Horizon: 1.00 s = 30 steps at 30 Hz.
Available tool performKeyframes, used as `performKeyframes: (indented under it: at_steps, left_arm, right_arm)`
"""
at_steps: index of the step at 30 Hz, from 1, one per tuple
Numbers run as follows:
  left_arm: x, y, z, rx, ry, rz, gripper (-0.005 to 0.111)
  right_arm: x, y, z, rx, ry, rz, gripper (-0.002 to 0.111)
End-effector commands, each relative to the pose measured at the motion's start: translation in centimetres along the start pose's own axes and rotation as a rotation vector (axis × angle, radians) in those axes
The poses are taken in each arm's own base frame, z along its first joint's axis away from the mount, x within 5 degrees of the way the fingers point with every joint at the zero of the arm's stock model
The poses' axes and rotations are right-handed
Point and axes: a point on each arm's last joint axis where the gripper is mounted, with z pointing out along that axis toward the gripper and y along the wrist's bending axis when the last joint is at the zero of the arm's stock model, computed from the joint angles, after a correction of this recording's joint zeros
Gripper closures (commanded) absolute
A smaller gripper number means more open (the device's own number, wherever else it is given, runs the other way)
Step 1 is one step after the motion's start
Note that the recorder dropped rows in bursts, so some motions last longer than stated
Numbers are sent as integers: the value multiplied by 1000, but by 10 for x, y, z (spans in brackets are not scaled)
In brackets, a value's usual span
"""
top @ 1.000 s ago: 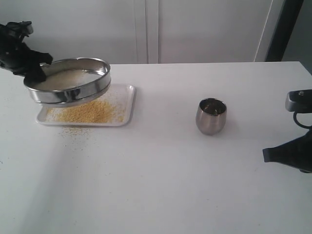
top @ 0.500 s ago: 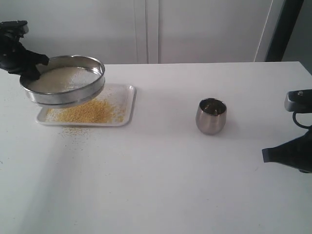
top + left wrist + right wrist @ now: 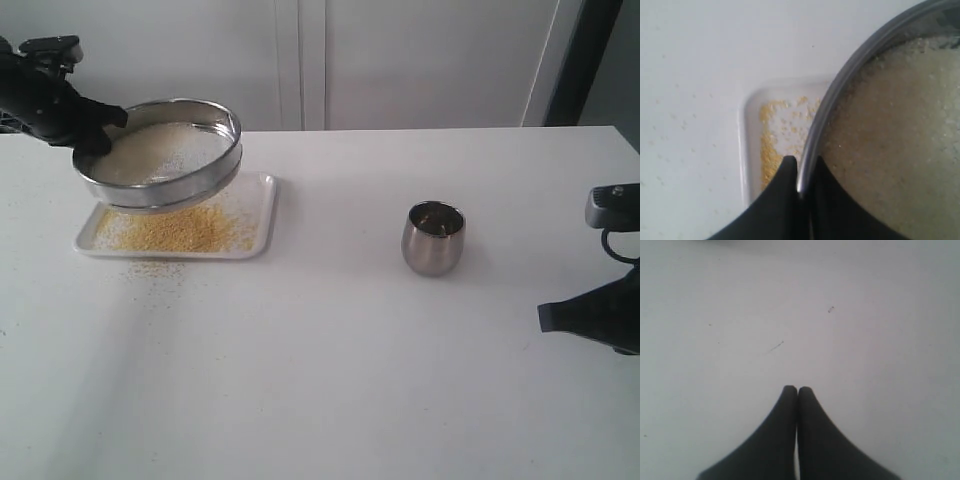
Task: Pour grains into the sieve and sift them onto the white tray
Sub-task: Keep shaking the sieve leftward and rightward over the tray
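Note:
The round steel sieve (image 3: pixel 160 152) hangs tilted just above the white tray (image 3: pixel 262 222), with pale grains (image 3: pixel 150 152) lying on its mesh. My left gripper (image 3: pixel 100 135) is shut on the sieve's rim at its left side; in the left wrist view the rim (image 3: pixel 826 112) runs between the two black fingers (image 3: pixel 785 175). Golden-yellow grains (image 3: pixel 170 230) lie heaped on the tray under the sieve. My right gripper (image 3: pixel 798 389) is shut on nothing, low over bare table at the right edge of the exterior view (image 3: pixel 590 315).
A small rounded steel cup (image 3: pixel 433 238) stands upright right of the middle of the white table. A few spilled grains (image 3: pixel 155 268) lie on the table in front of the tray. A white wall runs behind the table's far edge.
The left gripper has swung the sieve to the right over the tray, after a small move to the left. The right arm and the cup have not moved.

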Motion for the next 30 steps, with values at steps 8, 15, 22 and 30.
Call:
performKeyframes:
  at_steps: [8,15,22,30]
  left_arm:
    - [-1,-20,-21,75,50,-44,107]
    - [-6,-22,-16,46,2,34,107]
    - [-15,-23,-5,-5,-129,240,107]
    - [-12,18,-26,-51,-111,-165,107]
  right_arm:
    - [0,-2,-1,5,-12,10,108]
    - [0,-2,-1,6,-10,9,108]
    - [0,-2,-1,6,-11,13,108]
    - [0,-2,-1,5,-13,13,108]
